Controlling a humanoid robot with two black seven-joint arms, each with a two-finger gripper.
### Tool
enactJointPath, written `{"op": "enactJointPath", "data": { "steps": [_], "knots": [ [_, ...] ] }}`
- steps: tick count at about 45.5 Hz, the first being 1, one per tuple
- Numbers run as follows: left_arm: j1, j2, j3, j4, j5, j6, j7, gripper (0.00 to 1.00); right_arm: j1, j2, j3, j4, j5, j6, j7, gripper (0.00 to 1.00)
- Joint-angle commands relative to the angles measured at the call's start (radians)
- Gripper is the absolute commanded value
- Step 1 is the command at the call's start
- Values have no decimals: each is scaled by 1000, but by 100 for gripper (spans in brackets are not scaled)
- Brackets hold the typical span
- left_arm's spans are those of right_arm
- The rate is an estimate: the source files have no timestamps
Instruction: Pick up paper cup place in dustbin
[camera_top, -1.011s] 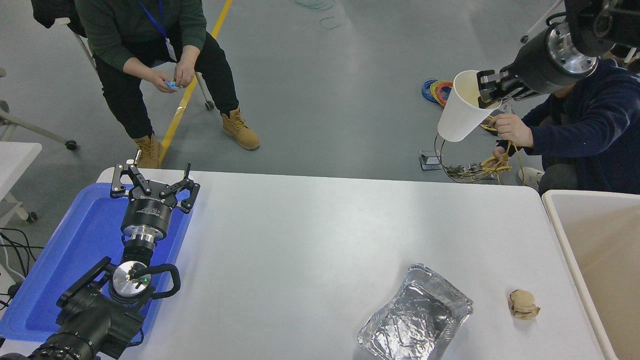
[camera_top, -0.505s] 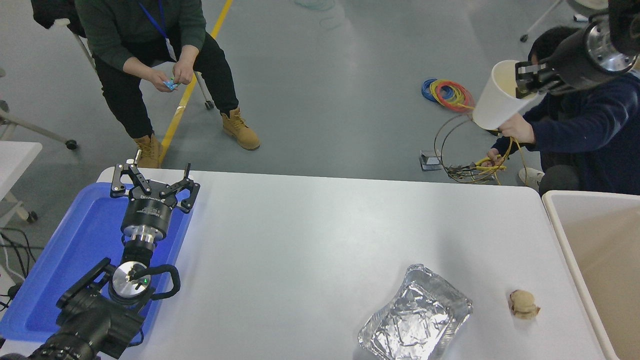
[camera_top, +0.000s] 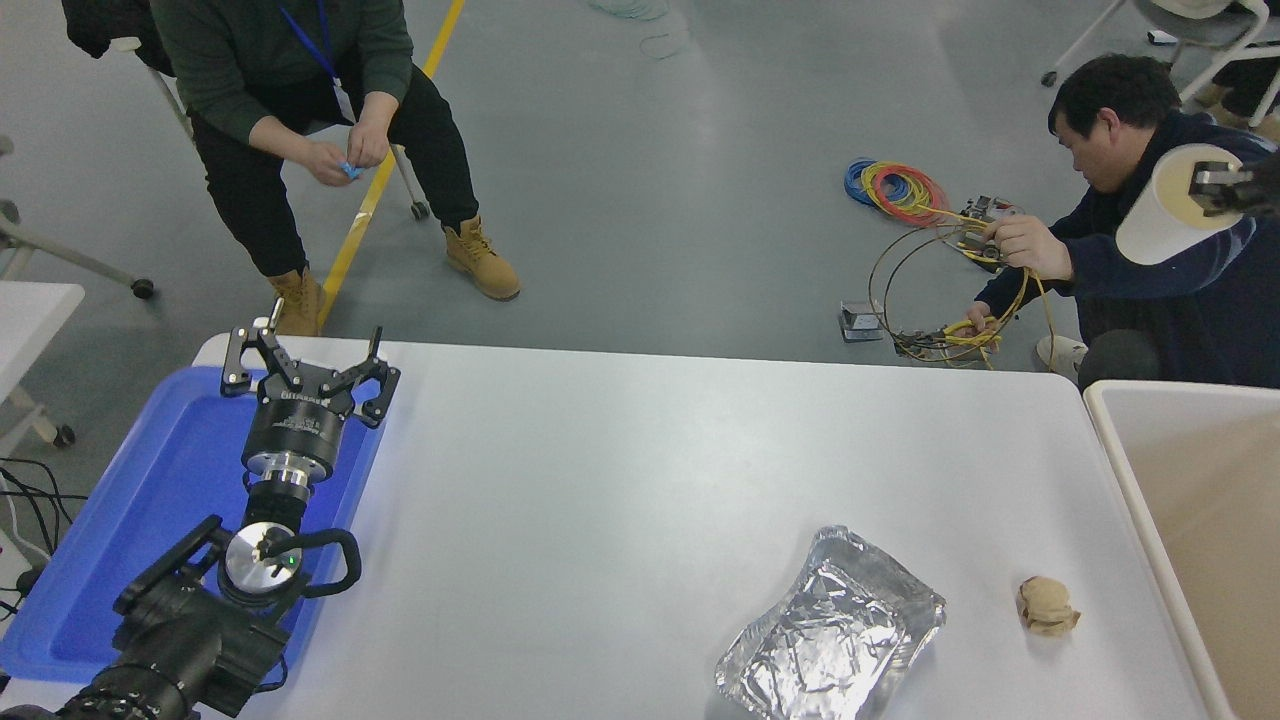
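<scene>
Your right gripper (camera_top: 1203, 187) enters at the right edge, held high, jaws clamped on the rim of the cup (camera_top: 1160, 208), which is tilted in the air beyond the bin (camera_top: 1120, 470). Left gripper (camera_top: 305, 372) parked over the blue tray (camera_top: 130, 500), jaws wide.

The right gripper (camera_top: 1212, 186) holds the paper cup (camera_top: 1165, 208) high beyond the dustbin (camera_top: 1120, 455).

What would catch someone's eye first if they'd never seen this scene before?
Probably the small white paper cup held high at the right edge, tilted, its rim pinched by the black right gripper, beyond the large beige-lined dustbin. Next, the crumpled silver foil tray near the white table's front edge. The black left gripper hangs open over the flat blue plastic tray.
</scene>
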Motion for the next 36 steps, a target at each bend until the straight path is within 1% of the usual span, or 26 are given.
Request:
{"op": "enactJointPath", "data": {
  "steps": [1, 7, 11, 16, 23, 28, 32, 36],
  "knots": [
    [0, -1, 0, 0, 0, 0, 1, 100, -197, -41, 3, -131, 3, -126, -6, 0],
    [0, 1, 0, 0, 0, 0, 0, 100, -312, -44, 45, -145, 11, -198, -6, 0],
    [0, -1, 0, 0, 0, 0, 0, 100, -401, -44, 94, -146, 34, -215, -9, 0],
    [0, -1, 0, 0, 0, 0, 1, 100, -495, -42, 140, -165, 51, -242, -18, 0],
    [0, 1, 0, 0, 0, 0, 0, 100, -616, -25, 201, -178, 54, -325, -26, 0],
    [0, 1, 0, 0, 0, 0, 0, 100, -686, -4, 263, -188, 52, -379, -54, 0],
    [0, -1, 0, 0, 0, 0, 0, 100, -734, 10, 292, -191, 52, -384, -83, 0],
    [0, 1, 0, 0, 0, 0, 0, 100, -779, 22, 318, -191, 57, -388, -86, 0]
  ]
}}
